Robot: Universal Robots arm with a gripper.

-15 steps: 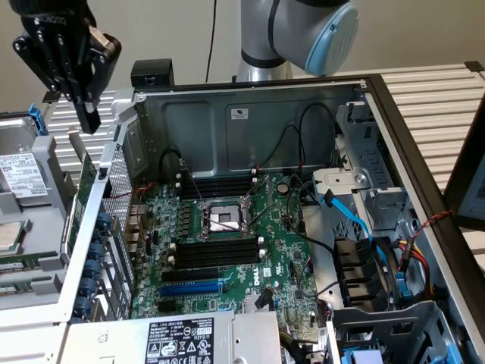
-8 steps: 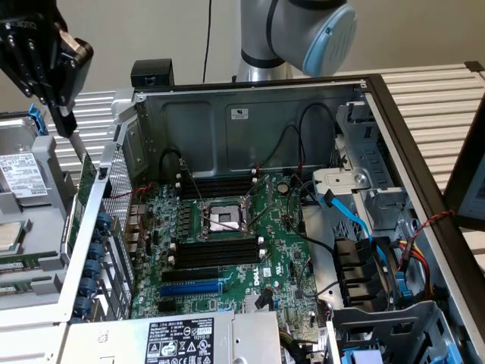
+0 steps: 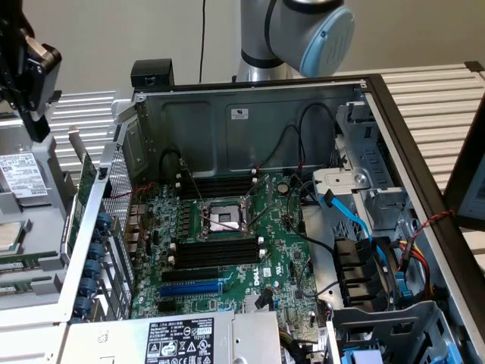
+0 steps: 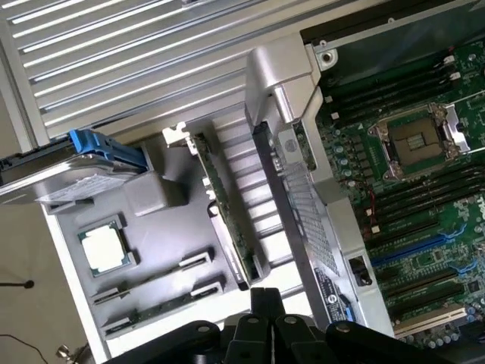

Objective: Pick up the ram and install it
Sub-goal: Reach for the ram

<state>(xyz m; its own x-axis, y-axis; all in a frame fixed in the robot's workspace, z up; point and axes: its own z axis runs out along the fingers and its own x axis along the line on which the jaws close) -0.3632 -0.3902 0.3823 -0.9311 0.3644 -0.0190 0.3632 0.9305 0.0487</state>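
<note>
Two ram sticks [image 4: 155, 275] lie edge-up in holders on a grey parts tray [image 4: 163, 193]; in the exterior view their green edges [image 3: 23, 264] show at the far left. My gripper [image 4: 265, 299] is shut with nothing between its fingers. It hangs above the tray, well clear of the sticks. The exterior view shows it [image 3: 35, 125] high at the upper left, outside the open computer case. On the motherboard, the long black memory slots [image 3: 216, 250] flank the CPU socket [image 3: 225, 220].
The tray also holds a hard drive with a blue bracket [image 4: 83, 163], a loose CPU [image 4: 104, 246] and an upright green expansion card [image 4: 227, 216]. The case's side wall [image 3: 95, 220] stands between tray and motherboard. Blue and black cables [image 3: 356, 227] crowd the case on the exterior view's right.
</note>
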